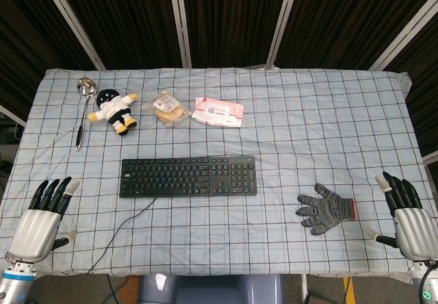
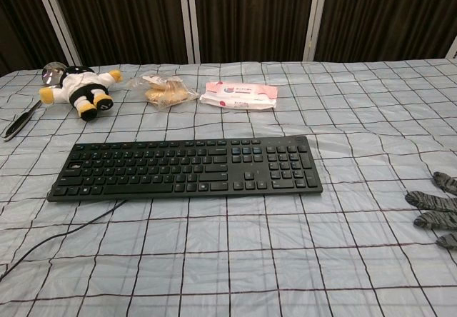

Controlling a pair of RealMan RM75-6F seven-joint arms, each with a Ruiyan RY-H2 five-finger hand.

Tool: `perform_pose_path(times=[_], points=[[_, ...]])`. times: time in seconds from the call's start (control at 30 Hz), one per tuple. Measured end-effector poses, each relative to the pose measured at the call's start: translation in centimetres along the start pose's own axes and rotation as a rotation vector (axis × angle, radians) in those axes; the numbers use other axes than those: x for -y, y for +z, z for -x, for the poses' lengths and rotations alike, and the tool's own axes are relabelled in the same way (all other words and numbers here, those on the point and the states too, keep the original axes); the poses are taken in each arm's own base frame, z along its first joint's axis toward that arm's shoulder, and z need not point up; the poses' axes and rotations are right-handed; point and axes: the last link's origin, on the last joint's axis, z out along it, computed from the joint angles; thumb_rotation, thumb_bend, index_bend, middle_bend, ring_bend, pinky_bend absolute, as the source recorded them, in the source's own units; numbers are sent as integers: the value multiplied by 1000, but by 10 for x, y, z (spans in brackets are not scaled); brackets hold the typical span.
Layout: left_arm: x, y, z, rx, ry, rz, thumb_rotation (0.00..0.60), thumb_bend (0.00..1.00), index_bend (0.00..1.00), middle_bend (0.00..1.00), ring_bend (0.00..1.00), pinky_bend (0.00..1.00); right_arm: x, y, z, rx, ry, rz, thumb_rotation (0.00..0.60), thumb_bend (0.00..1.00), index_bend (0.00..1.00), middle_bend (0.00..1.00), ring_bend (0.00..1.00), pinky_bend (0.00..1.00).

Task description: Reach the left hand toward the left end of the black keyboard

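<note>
The black keyboard (image 1: 189, 176) (image 2: 187, 168) lies flat across the middle of the checked tablecloth, its cable trailing off the front-left. In the head view my left hand (image 1: 42, 218) rests near the table's front-left corner, fingers spread and holding nothing, well to the left of and nearer than the keyboard's left end (image 1: 125, 178). My right hand (image 1: 407, 216) sits at the front-right corner, also with fingers apart and empty. The chest view shows neither hand.
A ladle (image 1: 83, 109), a plush toy (image 1: 115, 109), a bagged bread (image 1: 168, 107) and a pink wipes pack (image 1: 218, 111) line the far side. A grey knitted glove (image 1: 325, 209) lies front right. The table edge (image 1: 205, 272) runs close behind the hands.
</note>
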Motion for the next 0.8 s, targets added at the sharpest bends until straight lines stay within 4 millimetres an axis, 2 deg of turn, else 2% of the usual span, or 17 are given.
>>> perform_pose_path(times=[0.8], points=[[1, 2, 0, 11, -2, -1, 600, 66, 0, 0, 0, 0, 1, -1, 1, 1, 1, 2, 600, 51, 0, 0, 0, 0]])
